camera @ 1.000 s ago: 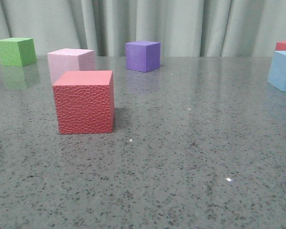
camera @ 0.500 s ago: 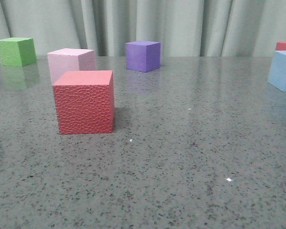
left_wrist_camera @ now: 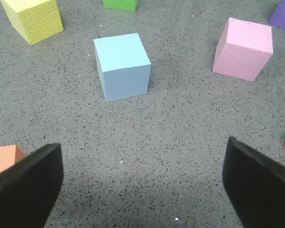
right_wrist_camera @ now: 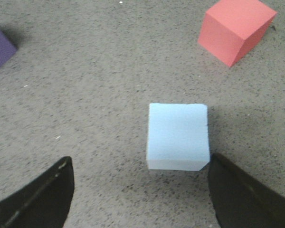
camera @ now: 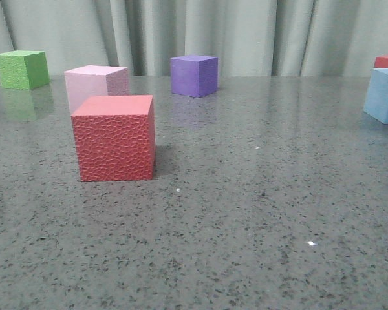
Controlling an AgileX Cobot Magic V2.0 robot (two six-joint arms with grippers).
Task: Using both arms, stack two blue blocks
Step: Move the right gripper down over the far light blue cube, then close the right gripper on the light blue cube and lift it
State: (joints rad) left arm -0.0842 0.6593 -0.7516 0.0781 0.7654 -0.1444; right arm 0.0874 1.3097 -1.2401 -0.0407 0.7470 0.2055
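Both arms' fingers are spread open and empty. Your right gripper (right_wrist_camera: 140, 199) nearly straddles one blue block (right_wrist_camera: 178, 136); lower it squarely. The left gripper (left_wrist_camera: 142, 187) sits short of its blue block (left_wrist_camera: 122, 65) on the surface (left_wrist_camera: 180, 137); advance, centre, then close.

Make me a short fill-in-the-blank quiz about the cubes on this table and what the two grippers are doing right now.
1. In the front view, the textured red cube stands right in front of the pale ____ cube.
2. The right gripper is open, and the cube ahead of its fingers is light ____.
3. The left gripper holds ____; its blue cube sits farther ahead, untouched.
4. In the left wrist view, the green cube lies just right of the ____ cube and beyond the blue cube.

Missing words: pink; blue; nothing; yellow
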